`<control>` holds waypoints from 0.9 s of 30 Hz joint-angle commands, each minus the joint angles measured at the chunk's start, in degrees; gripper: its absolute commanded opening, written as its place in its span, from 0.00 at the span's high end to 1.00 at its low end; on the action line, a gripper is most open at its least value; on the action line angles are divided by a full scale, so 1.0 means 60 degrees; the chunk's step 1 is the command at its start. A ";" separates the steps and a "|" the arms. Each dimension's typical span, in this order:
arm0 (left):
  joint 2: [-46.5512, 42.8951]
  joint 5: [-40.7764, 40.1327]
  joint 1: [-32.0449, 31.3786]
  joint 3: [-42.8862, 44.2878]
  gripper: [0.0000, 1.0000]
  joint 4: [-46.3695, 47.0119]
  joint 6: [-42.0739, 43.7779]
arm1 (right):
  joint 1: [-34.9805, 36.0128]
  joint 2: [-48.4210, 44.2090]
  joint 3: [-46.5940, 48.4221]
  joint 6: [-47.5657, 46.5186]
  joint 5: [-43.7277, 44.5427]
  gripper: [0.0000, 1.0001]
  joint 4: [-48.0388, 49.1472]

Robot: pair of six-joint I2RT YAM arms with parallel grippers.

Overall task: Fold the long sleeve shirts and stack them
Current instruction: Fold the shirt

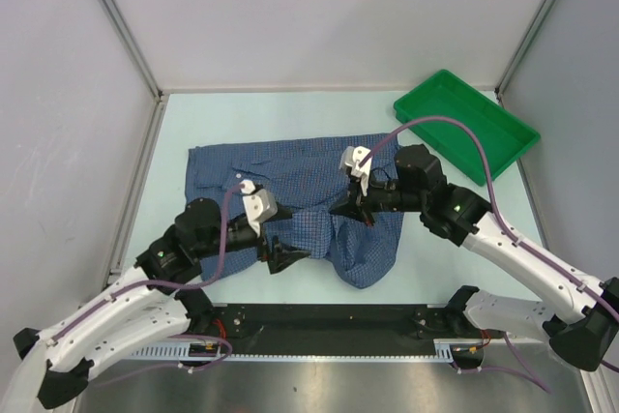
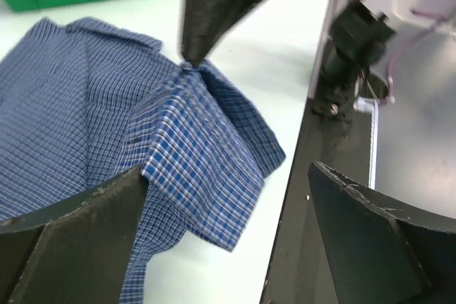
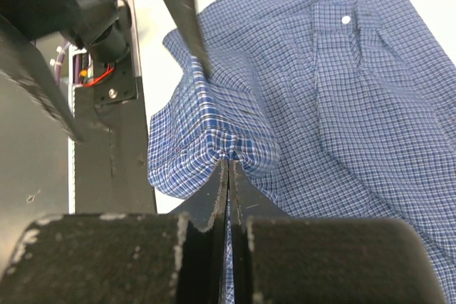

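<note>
One blue checked long sleeve shirt (image 1: 290, 176) lies spread on the table, its near right part bunched and lifted. My right gripper (image 1: 354, 210) is shut on a pinch of that cloth (image 3: 229, 149) and holds it raised as a peak, seen also in the left wrist view (image 2: 191, 69). My left gripper (image 1: 287, 256) is open and empty at the shirt's near edge, with a hanging fold of the shirt (image 2: 199, 169) between and beyond its fingers (image 2: 78, 233). A white button (image 3: 346, 19) shows on the shirt.
A green plastic tray (image 1: 466, 125) stands at the back right of the table. The black base rail (image 1: 338, 321) of the arms runs along the near edge. White walls enclose the table (image 1: 242, 108) on three sides.
</note>
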 commanded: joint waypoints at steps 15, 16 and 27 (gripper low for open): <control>0.1227 0.1161 0.0178 0.0132 0.69 0.1883 -0.0099 | 0.0218 -0.0812 -0.0626 0.0412 -0.0639 1.00 0.1818; 0.1241 0.1616 0.0178 0.0337 0.87 0.1434 0.0460 | 0.0203 -0.0783 -0.0627 0.0456 -0.0580 1.00 0.1833; 0.5056 0.0905 0.1377 0.4277 1.00 -0.2672 0.4657 | -0.3921 0.0226 0.0177 0.1219 -0.0784 0.18 0.0563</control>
